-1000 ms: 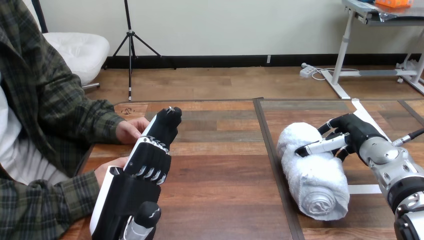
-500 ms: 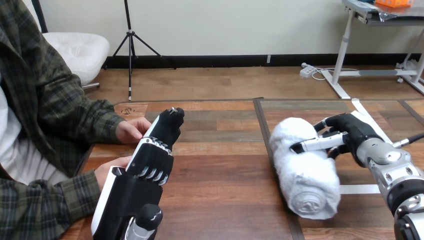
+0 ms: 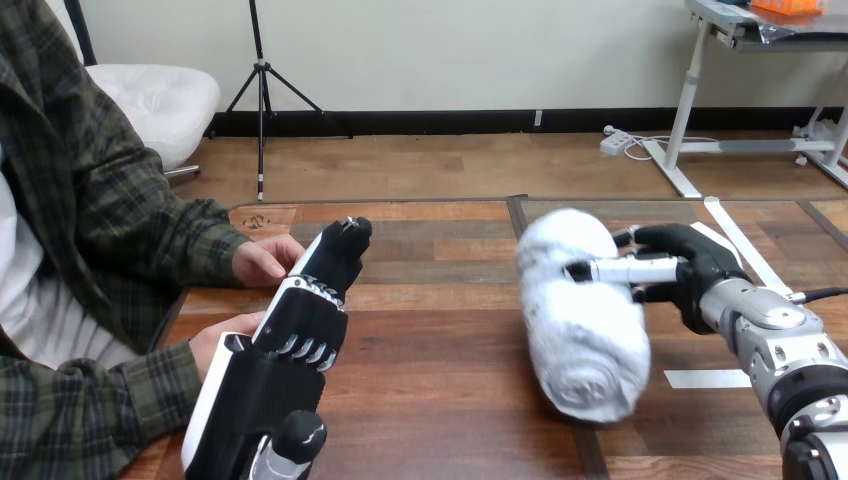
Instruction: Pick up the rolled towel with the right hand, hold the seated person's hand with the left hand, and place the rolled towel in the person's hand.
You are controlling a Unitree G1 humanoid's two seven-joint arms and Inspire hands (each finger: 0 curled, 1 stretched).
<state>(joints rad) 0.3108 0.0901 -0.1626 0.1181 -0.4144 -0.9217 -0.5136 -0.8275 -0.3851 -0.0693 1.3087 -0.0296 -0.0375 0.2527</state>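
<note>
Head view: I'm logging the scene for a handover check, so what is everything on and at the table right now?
rolled white cloth towel: one, white, just right of the table's middle, gripped by the robot's right hand.
wooden plank table: one, brown, across the lower view.
white tape strips: two, white, on the table's right part, one beside the right forearm, one farther back.
person's hands: two, at the view's left; one beside the fingertips of the robot's left hand, one beside its palm; whether they touch is unclear.
left hand: one, black and white, fingers straight, pointing away over the table's left part.
right hand: one, black and white, fingers and thumb curled round the towel.
</note>
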